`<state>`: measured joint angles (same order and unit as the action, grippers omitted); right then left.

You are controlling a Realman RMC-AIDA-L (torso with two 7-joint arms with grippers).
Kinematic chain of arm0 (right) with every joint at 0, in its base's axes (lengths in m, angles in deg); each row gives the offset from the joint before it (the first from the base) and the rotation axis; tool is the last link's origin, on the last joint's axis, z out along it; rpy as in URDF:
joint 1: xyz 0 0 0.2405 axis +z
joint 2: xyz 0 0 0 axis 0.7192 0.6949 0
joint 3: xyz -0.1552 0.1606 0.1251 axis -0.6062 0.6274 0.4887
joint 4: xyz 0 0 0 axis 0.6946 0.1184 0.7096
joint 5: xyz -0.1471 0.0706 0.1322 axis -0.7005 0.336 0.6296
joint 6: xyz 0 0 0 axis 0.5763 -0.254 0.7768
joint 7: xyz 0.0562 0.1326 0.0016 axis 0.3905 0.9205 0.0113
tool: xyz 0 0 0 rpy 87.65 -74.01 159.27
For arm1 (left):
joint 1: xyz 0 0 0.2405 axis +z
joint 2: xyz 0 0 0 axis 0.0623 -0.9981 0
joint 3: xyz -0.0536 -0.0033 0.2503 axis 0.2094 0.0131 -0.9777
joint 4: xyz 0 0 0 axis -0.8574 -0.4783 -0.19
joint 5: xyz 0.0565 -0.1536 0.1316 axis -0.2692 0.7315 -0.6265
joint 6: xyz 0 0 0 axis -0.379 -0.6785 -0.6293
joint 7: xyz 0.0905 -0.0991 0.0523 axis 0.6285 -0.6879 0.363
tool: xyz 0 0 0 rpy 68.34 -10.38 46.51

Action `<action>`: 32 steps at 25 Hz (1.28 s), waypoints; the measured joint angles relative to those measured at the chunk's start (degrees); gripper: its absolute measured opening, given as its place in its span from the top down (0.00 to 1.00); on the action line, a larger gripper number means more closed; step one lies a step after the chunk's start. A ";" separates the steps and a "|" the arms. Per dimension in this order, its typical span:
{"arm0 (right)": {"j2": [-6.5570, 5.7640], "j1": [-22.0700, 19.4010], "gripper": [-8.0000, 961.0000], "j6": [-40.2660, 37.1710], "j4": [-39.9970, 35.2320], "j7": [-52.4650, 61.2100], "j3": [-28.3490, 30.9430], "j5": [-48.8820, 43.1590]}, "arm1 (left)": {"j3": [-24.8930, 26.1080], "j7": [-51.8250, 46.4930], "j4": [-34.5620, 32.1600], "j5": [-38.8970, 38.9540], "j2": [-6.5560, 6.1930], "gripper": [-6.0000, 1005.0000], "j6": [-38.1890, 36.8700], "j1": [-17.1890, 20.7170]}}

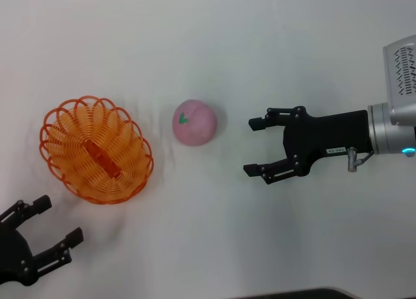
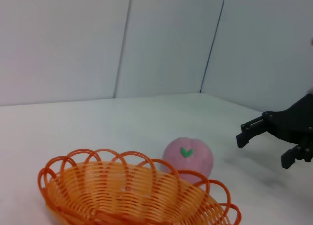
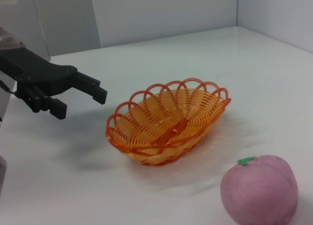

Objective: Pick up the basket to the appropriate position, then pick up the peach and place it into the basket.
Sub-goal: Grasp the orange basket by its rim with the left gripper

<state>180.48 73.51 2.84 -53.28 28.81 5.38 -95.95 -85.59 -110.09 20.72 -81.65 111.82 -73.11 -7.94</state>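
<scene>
The orange basket [image 1: 96, 149] sits on the white table at the left, empty; it also shows in the left wrist view [image 2: 132, 193] and the right wrist view [image 3: 168, 121]. The pink peach [image 1: 194, 122] with its green leaf mark lies on the table just right of the basket, apart from it; it shows too in the left wrist view [image 2: 188, 159] and the right wrist view [image 3: 259, 190]. My right gripper [image 1: 253, 147] is open and empty, a short way right of the peach, fingers pointing at it. My left gripper [image 1: 58, 221] is open and empty, near the front left, below the basket.
The white table [image 1: 260, 45] spreads around both objects. Pale walls stand behind it in the wrist views. A dark edge shows at the bottom of the head view [image 1: 305, 294].
</scene>
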 joint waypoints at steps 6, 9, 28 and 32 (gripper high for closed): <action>-0.03 0.09 0.02 0.06 0.14 0.00 0.00 0.09 | 2.83 -10.56 -0.22 0.04 -0.44 0.13 -0.23 -1.03; -0.03 0.14 0.02 0.13 0.09 0.00 0.00 0.09 | 3.60 -23.24 -0.70 -0.29 -1.42 0.13 0.45 -2.37; -0.02 0.34 0.02 0.50 -0.05 0.09 0.00 0.18 | 1.44 -56.29 -9.95 -5.59 -5.69 0.15 5.37 -13.47; -0.02 0.34 0.02 0.89 0.09 0.09 -0.01 0.17 | -0.07 -60.59 -10.78 -11.15 -7.16 0.14 7.31 -18.96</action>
<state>180.45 73.85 3.72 -53.20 28.90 5.37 -95.78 -85.65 -170.68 9.95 -92.80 104.66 -65.80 -26.90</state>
